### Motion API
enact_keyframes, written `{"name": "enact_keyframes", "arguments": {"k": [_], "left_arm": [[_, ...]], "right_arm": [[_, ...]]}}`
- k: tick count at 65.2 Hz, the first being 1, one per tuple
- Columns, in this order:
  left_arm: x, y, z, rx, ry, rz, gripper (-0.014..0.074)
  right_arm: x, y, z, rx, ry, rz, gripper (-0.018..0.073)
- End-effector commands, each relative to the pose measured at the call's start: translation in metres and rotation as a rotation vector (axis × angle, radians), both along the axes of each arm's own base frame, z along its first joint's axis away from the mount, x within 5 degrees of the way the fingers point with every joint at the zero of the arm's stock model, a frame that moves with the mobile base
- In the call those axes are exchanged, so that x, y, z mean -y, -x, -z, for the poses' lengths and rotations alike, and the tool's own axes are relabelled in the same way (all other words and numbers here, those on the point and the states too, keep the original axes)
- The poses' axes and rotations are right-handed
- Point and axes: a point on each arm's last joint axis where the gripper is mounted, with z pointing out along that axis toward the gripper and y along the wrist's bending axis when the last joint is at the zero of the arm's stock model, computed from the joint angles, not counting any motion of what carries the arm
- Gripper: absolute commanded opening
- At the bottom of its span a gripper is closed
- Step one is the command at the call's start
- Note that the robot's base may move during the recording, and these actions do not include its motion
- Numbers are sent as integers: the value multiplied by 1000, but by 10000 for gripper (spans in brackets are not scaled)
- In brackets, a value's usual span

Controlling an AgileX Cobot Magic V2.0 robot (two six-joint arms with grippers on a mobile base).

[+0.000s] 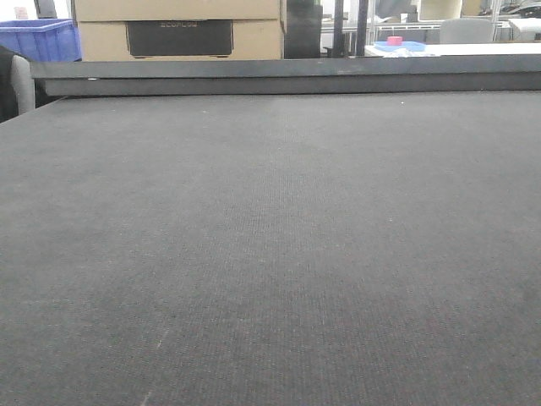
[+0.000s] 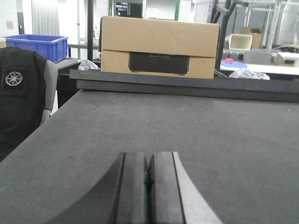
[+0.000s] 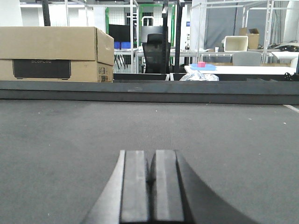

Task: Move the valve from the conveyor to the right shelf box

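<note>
The left gripper (image 2: 148, 168) hovers low over the near part of the conveyor (image 1: 270, 254). Its two black jaws are pressed together with nothing between them. The right gripper (image 3: 153, 165) is the same: low over the conveyor, jaws closed and holding nothing.

The conveyor is a wide flat belt of dark grey woven material, and it fills almost all of the front view. At the left side of the conveyor, in the left wrist view, a black garment (image 2: 16, 88) with a round white emblem hangs over a grey chair back (image 2: 50, 84). Along the far edge of the conveyor runs a dark raised rail (image 1: 287, 76).

Just behind this edge of the conveyor stands a cardboard box (image 2: 159, 46) with a dark panel on its front. Farther behind the conveyor, to the left, is a blue plastic crate (image 2: 37, 44). To the right is a white desk (image 3: 252, 70) that carries a small pink object (image 3: 202, 64). A black office chair (image 3: 154, 51) stands even farther back.

Where the valve is, I cannot tell from these views.
</note>
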Motion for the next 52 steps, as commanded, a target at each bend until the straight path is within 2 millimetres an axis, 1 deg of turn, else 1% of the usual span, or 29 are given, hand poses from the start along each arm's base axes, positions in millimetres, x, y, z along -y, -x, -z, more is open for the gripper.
{"name": "enact_keyframes", "arguments": {"k": [1, 7, 9, 11, 20, 26, 32, 37, 39, 45, 52], "left_arm": [[-1, 9, -24, -8, -21, -7, -111], [-1, 9, -48, -56, -14, -9, -111], [-1, 7, -56, -84, -10, -8, -111], [-1, 5, -63, -111, -10, -10, -111], [-1, -15, -89, -280, -12, -16, -111], [-1, -36, -103, -406, -14, -20, -111], [0, -58, -110, -538, 6, -12, -111], [3, -74, -114, -655, 37, 4, -111], [5, -82, -113, -710, 52, 13, -111], [8, -102, -113, -834, 86, 34, -111], [11, -125, -112, -899, 113, 48, -111]], "right_arm": [[0, 6, -29, 30, 1, 0, -162], [-1, 4, -53, -11, -1, -4, -162], [-1, 2, -63, -56, -3, -7, -162], [-1, -1, -69, -94, -5, -9, -162], [0, -24, -91, -305, -17, -18, -162], [1, -44, -104, -437, -24, -23, -162], [2, -67, -114, -576, -33, -29, -162], [2, -81, -122, -672, -38, -34, -162], [3, -88, -123, -718, -41, -36, -162], [3, -101, -126, -854, -49, -43, -162], [4, -115, -124, -1019, -59, -51, -162]]}}
